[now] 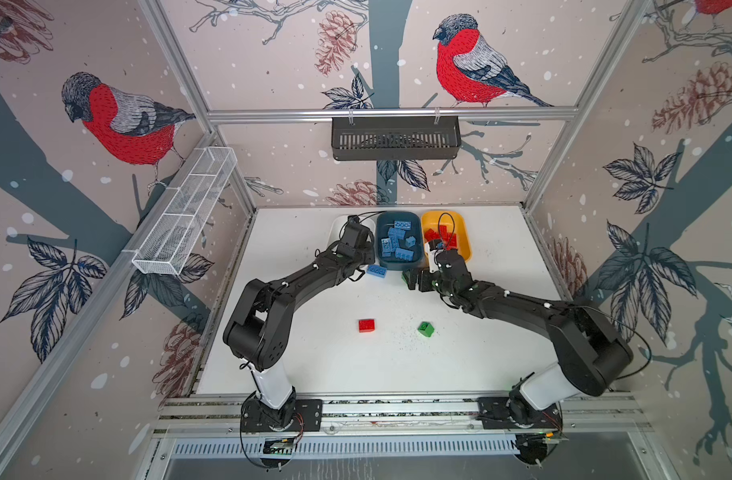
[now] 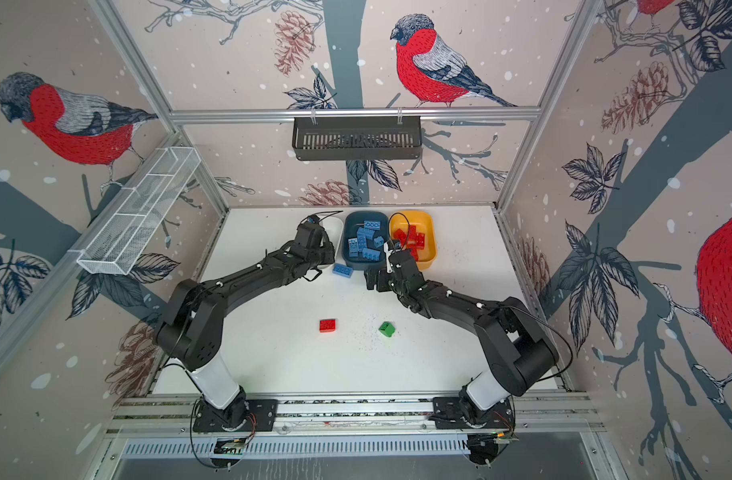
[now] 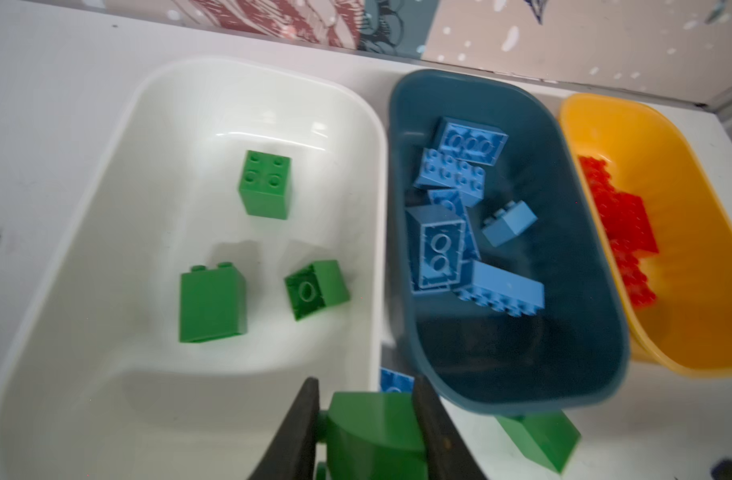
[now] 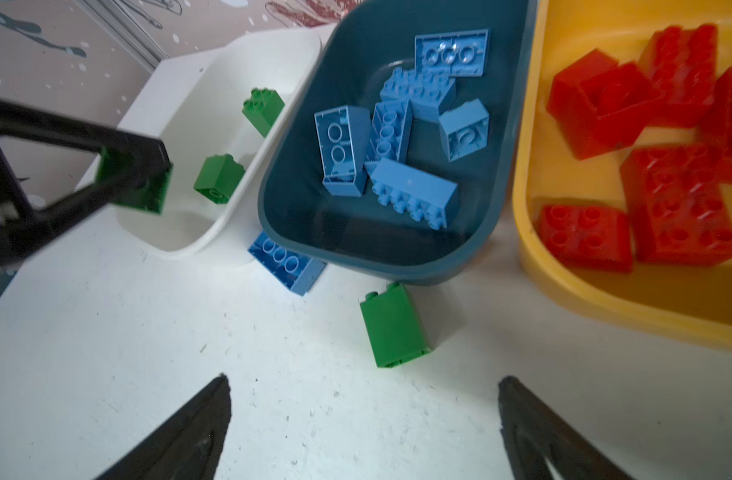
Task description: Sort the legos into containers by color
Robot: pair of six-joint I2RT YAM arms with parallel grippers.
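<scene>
My left gripper (image 3: pixel 366 384) is shut on a green lego (image 3: pixel 372 432) just above the near end of the white container (image 3: pixel 106 208), which holds three green legos. The dark teal container (image 3: pixel 584 249) holds several blue legos, and the yellow container (image 3: pixel 688 249) holds several red ones. Over the bare table my right gripper (image 4: pixel 364 380) stands open, a green lego (image 4: pixel 395 328) lying just ahead of it. A blue lego (image 4: pixel 287 266) rests against the teal container's near end. Nearer the front lie a red lego (image 1: pixel 366 325) and a green lego (image 1: pixel 426 329).
A black slotted basket (image 1: pixel 395 139) hangs on the back wall. A long white wire-mesh tray (image 1: pixel 185 212) hangs on the left wall. The three containers stand side by side against the table's far edge, and both arms reach in towards them.
</scene>
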